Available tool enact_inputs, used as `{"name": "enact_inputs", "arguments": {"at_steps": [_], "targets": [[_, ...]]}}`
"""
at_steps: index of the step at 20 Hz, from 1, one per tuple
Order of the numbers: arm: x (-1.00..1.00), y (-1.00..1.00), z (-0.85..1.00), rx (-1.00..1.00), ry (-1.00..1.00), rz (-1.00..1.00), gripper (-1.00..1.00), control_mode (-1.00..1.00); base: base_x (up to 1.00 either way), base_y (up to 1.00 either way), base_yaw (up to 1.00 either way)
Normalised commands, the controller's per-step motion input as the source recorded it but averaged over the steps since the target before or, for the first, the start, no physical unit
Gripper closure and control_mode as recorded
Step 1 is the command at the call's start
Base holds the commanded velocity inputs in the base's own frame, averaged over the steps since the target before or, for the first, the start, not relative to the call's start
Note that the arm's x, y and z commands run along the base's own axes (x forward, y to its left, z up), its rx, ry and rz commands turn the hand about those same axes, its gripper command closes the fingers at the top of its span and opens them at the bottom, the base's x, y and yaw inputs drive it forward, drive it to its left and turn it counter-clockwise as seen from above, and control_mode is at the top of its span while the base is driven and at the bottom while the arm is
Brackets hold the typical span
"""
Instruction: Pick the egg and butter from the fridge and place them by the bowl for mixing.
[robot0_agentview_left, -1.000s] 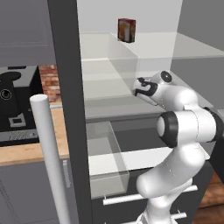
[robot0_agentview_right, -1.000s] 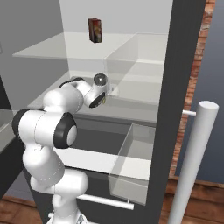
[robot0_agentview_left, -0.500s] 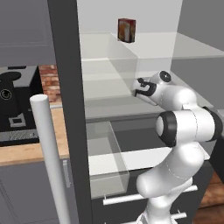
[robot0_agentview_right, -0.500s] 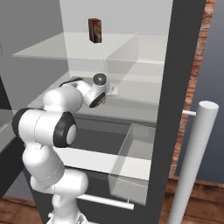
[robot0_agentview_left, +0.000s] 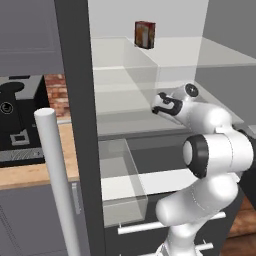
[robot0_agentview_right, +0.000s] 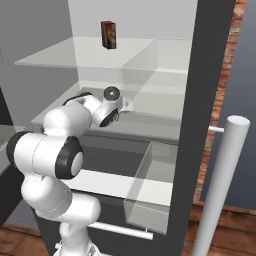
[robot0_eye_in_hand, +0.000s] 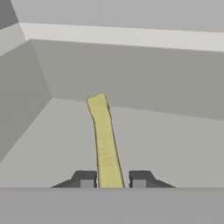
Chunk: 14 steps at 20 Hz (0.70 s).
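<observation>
The butter (robot0_eye_in_hand: 105, 144) is being held up off a pale grey shelf floor inside the fridge (robot0_agentview_left: 75, 100), a long yellowish stick running away from the hand toward the back wall. Its near end is sitting between the two dark fingertips (robot0_eye_in_hand: 85, 178) of the gripper (robot0_eye_in_hand: 113, 179), which are closed on it, one on each side of the stick.

From the base views the white arm is reaching deep into the middle shelf, its wrist (robot0_agentview_left: 172, 102) tucked under the translucent shelf (robot0_agentview_right: 75, 55) above and close beside the clear divider wall (robot0_agentview_right: 150, 75). A small reddish-brown box (robot0_agentview_left: 144, 34) is standing on that upper shelf, and a clear drawer (robot0_agentview_left: 122, 185) is jutting out below. The long pale bar handle (robot0_agentview_left: 57, 180) of the open door is rising in the foreground.

The stick seems to be the piece in hand now, with the grasp already made. The risk looks plain: the fingers are catching only the very end of a long, thin stick, so it could droop, pivot or slip out on the lift. Backing out, its far end could also knock the divider or the shelf overhead, since the wrist is working in a tight pocket.
</observation>
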Motion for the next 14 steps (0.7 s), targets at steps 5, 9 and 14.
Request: {"name": "enact_inputs", "arguments": {"at_steps": [5,9,14], "targets": [[-0.57,0.00,0.03,0.00,-0.01,0.00,1.00,-1.00,0.00,0.00,0.00],[-0.45,0.00,0.41,-0.07,0.11,0.00,1.00,-1.00,0.00,0.00,0.00],[-0.49,-0.04,0.44,-0.06,0.12,0.01,1.00,-1.00,0.00,0.00,0.00]]}}
